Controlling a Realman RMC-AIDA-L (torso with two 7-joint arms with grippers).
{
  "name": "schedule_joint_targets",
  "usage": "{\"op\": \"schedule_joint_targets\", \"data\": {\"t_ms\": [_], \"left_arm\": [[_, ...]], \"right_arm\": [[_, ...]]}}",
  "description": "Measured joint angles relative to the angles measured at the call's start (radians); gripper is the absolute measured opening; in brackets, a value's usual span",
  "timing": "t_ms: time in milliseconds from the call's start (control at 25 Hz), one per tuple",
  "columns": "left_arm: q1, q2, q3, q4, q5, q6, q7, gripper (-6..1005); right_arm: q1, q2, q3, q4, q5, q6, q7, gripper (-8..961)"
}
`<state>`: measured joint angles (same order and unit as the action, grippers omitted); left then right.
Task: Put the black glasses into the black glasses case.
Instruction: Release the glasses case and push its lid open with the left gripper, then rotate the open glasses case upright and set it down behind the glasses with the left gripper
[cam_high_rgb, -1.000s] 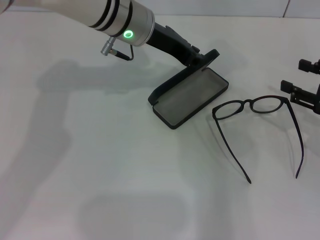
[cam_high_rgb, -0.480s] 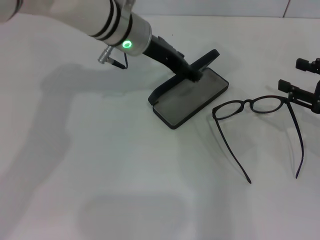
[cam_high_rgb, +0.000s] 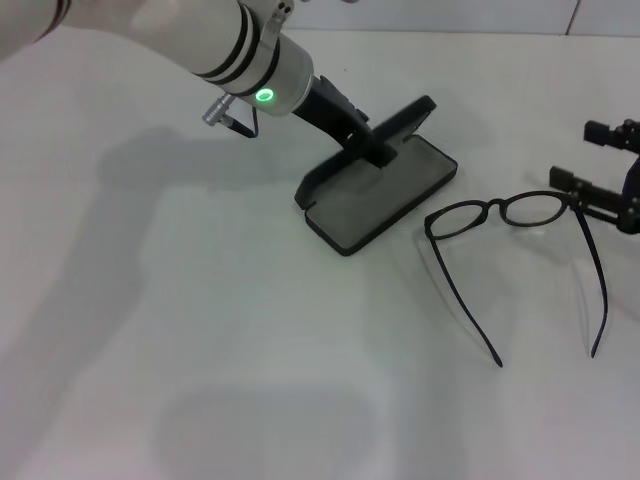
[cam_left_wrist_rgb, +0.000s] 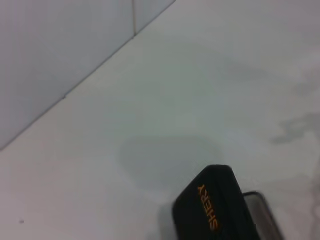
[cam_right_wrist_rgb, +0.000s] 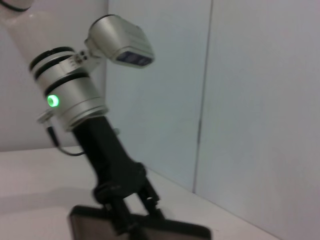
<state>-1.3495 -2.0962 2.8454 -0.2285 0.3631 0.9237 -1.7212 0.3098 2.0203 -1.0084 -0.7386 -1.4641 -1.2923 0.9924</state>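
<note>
The black glasses case (cam_high_rgb: 385, 195) lies open mid-table, its grey lining up and its lid (cam_high_rgb: 412, 113) raised at the back. My left gripper (cam_high_rgb: 383, 146) reaches in from the upper left and is open around the lid near the hinge. The left wrist view shows the lid with gold lettering (cam_left_wrist_rgb: 209, 207). The right wrist view shows the left gripper (cam_right_wrist_rgb: 131, 212) on the case (cam_right_wrist_rgb: 165, 231). The black glasses (cam_high_rgb: 515, 210) lie unfolded on the table right of the case, temples pointing to the front. My right gripper (cam_high_rgb: 583, 156) is open at the right edge, just beside the frame's right hinge.
The white table (cam_high_rgb: 200, 330) carries nothing else in the head view. The left arm's silver wrist with a green light (cam_high_rgb: 264, 96) hangs over the table behind the case. A white panelled wall (cam_right_wrist_rgb: 240, 100) stands behind the table.
My left wrist has come lower and toward the front, and its fingers have slid down the lid toward the hinge. The right gripper has edged slightly left. The glasses have not moved.
</note>
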Motion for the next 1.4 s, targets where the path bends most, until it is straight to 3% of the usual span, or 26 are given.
{"op": "schedule_joint_targets", "data": {"t_ms": [240, 360, 920, 1160, 1320, 1400], "left_arm": [[-0.001, -0.001, 0.000, 0.007, 0.021, -0.031, 0.010, 553], [-0.004, 0.000, 0.000, 0.018, 0.047, -0.034, 0.031, 486], [-0.060, 0.000, -0.001, 0.081, 0.083, -0.090, 0.233, 152], [-0.061, -0.002, -0.001, 0.083, 0.049, -0.137, 0.379, 130], [-0.021, 0.001, -0.002, 0.100, -0.092, -0.156, 0.596, 110], [-0.016, 0.002, -0.001, 0.101, -0.110, -0.154, 0.626, 109]], "right_arm": [[-0.024, -0.005, 0.001, 0.017, -0.008, -0.161, -0.122, 665], [-0.032, -0.007, 0.000, 0.018, -0.032, -0.213, -0.148, 665], [-0.029, -0.006, 0.006, 0.048, -0.114, -0.233, -0.154, 665], [-0.030, -0.006, 0.007, 0.054, -0.115, -0.222, -0.158, 664], [-0.034, -0.008, 0.008, 0.056, -0.115, -0.211, -0.159, 664], [-0.034, -0.009, 0.009, 0.057, -0.115, -0.203, -0.159, 664]]}}
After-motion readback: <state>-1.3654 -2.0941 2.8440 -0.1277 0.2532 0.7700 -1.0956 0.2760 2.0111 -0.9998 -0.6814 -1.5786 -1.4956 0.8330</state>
